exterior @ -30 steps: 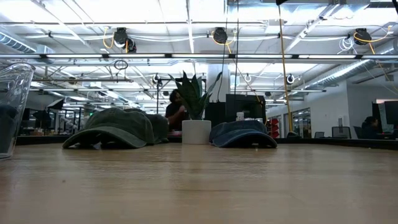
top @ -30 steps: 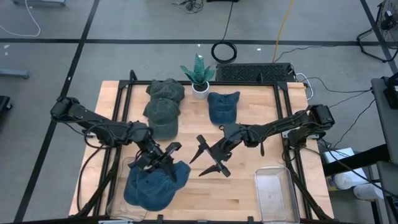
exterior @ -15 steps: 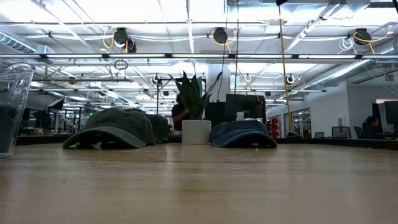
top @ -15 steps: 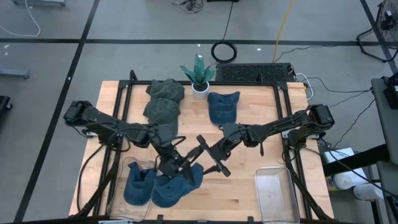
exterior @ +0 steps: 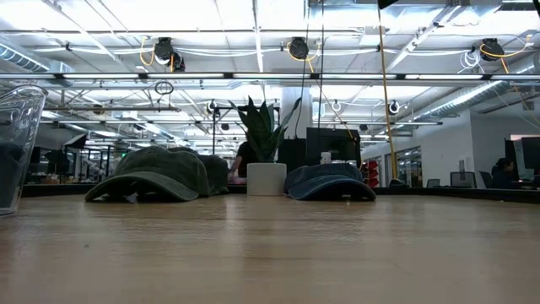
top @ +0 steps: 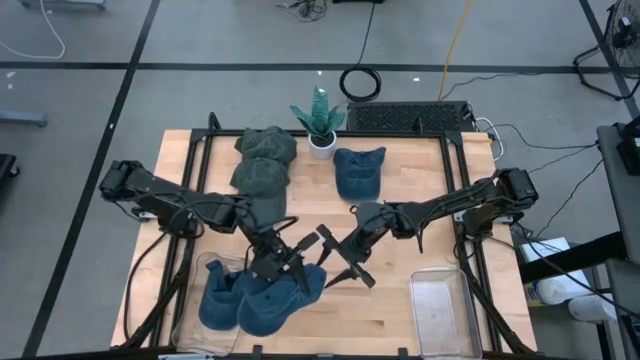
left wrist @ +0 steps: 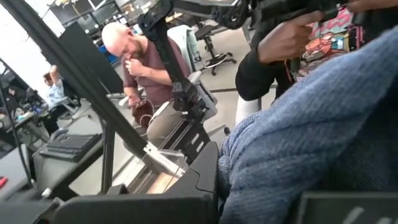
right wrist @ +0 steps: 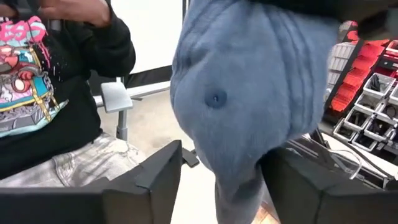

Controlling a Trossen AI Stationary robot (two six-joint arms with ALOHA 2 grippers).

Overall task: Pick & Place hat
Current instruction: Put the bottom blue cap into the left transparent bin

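Blue hat (top: 283, 298) hangs off the table near the front edge, left of centre, just beside the clear bin (top: 205, 268) at the front left corner that already holds another blue cap (top: 222, 306). Left gripper (top: 281, 266) is clamped tight on the hat's fabric from the side; in the left wrist view the blue cloth (left wrist: 311, 143) fills the space beside its dark finger. Right gripper (top: 337, 256) reaches in from the other side, fingers parted on either side of the hat's crown (right wrist: 249, 93), button on top visible between them; no firm contact can be made out.

On the far side of the table (top: 400, 300): two olive-green caps (top: 262, 170) stacked toward the back left, a small potted plant (top: 320, 122) at the back centre, another blue cap (top: 358, 172) just right of it. An empty clear bin (top: 440, 310) sits at the front right.

People seated beyond the table show in both wrist views.
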